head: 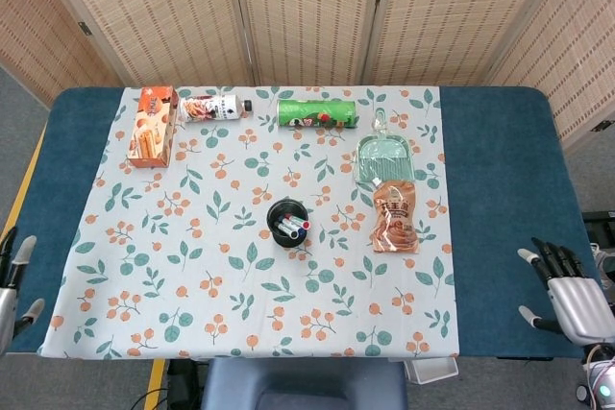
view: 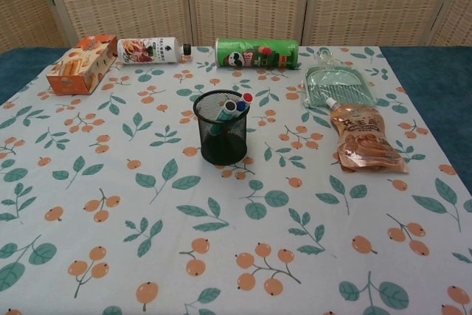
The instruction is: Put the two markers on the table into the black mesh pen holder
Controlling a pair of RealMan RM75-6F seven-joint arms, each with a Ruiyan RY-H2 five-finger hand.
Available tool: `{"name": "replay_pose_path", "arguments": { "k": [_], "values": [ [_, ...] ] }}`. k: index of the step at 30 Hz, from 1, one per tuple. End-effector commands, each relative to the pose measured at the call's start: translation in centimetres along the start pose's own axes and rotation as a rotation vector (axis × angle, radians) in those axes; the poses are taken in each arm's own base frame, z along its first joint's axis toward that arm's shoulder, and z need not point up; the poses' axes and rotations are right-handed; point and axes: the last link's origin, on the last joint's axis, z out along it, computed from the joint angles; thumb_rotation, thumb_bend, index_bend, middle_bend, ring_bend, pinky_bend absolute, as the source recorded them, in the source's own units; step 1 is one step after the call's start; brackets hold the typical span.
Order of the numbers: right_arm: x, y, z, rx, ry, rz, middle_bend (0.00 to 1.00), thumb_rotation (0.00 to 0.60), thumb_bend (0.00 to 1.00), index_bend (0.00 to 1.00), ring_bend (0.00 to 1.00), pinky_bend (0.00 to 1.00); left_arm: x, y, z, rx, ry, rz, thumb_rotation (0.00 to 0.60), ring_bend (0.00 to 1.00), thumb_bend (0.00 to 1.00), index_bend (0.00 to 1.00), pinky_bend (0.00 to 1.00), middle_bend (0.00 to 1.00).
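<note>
Markers (view: 234,108) lean in pen holder (view: 223,139) (caps up-right).

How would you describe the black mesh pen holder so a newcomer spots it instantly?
On the floral tablecloth, look near the middle, left of the orange pouch. The black mesh pen holder stands upright there alone, the only dark wire cup, with three markers poking from it.
</note>
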Motion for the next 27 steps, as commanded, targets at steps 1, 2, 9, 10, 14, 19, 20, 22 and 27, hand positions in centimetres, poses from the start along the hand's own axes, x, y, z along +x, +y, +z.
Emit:
{"name": "replay_pose_path", "arguments": {
  "k": [1,2,9,10,14,19,20,22,27],
  "values": [
    [0.3,0.6,0.0,-0.104,0.072,-0.017,0.00,0.600,0.21,0.12,0.00,0.00,-1.4,-1.8,-4.5,0.113,0.051,0.073,0.600,0.02,0.17,0.00,0.39,0.00],
    [0.4,0.8,-0.1,-0.128,0.086,-0.023,0.00,0.600,0.21,0.12,0.00,0.00,-1.5,-2.2,-4.8,0.127,0.070,0.065,0.600,0.02,0.17,0.00,0.38,0.00],
    [0.9,1.1,-1.5,-0.195,0.130,0.015,0.00,0.600,0.21,0.12,0.00,0.00,-2.5,-2.7,-5.1,0.099,0.055,-0.085,0.600,0.00,0.17,0.00,0.29,0.00],
    [0.9,1.1,-1.5,-0.192,0.132,0.020,0.00,0.600,0.21,0.12,0.00,0.00,-2.5,-2.6,-5.1,0.083,0.038,-0.115,0.600,0.00,0.17,0.00,0.28,0.00],
    [0.9,1.1,-1.6,-0.164,0.109,0.036,0.00,0.600,0.21,0.12,0.00,0.00,-3.0,-1.5,-4.8,-0.025,-0.057,-0.258,0.600,0.00,0.17,0.00,0.25,0.00],
    [0.6,0.8,-1.6,-0.120,0.076,0.044,0.00,0.600,0.21,0.12,0.00,0.00,-3.9,-0.6,-4.0,-0.073,-0.120,-0.271,0.600,0.00,0.17,0.00,0.23,0.00],
    [0.6,0.8,-1.6,-0.113,0.073,0.038,0.00,0.600,0.21,0.12,0.00,0.00,-4.0,-0.4,-4.0,-0.079,-0.131,-0.266,0.600,0.00,0.17,0.00,0.24,0.00],
    [0.6,0.7,-1.6,-0.108,0.070,0.036,0.00,0.600,0.21,0.12,0.00,0.00,-4.3,-0.2,-3.9,-0.088,-0.143,-0.248,0.600,0.00,0.17,0.00,0.23,0.00],
    [0.6,0.7,-1.5,-0.109,0.077,0.034,0.00,0.600,0.21,0.12,0.00,0.00,-4.4,0.2,-4.0,-0.098,-0.143,-0.227,0.600,0.00,0.17,0.00,0.23,0.00]
  ]
}}
